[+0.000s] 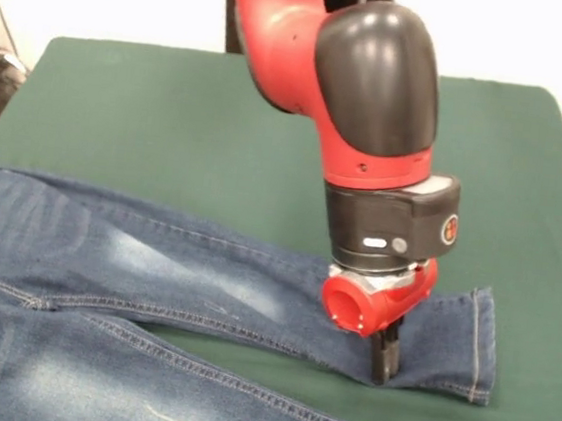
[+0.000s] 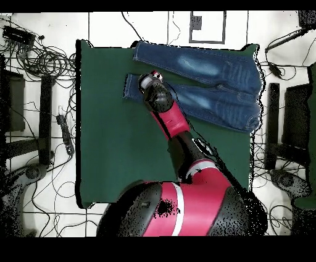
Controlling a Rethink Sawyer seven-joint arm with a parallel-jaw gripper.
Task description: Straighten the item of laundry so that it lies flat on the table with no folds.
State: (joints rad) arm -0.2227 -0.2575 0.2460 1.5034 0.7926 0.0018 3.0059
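Observation:
The item of laundry (image 1: 154, 268), a pair of blue jeans with faded patches, lies spread on the green table (image 1: 171, 108), legs running to the right in the front view. The upper leg ends in a hemmed cuff at the right. My gripper (image 1: 383, 367) stands upright on that leg's near edge, just short of the cuff, its dark fingers together and pinching the denim edge. In the overhead view the jeans (image 2: 210, 68) lie along the table's (image 2: 111, 136) top edge, and the arm's head covers the gripper there.
Green cloth shows bare behind the jeans in the front view. The second leg (image 1: 191, 392) runs along the picture's bottom edge. Cables (image 2: 43, 62) and black stands (image 2: 43, 111) surround the table in the overhead view.

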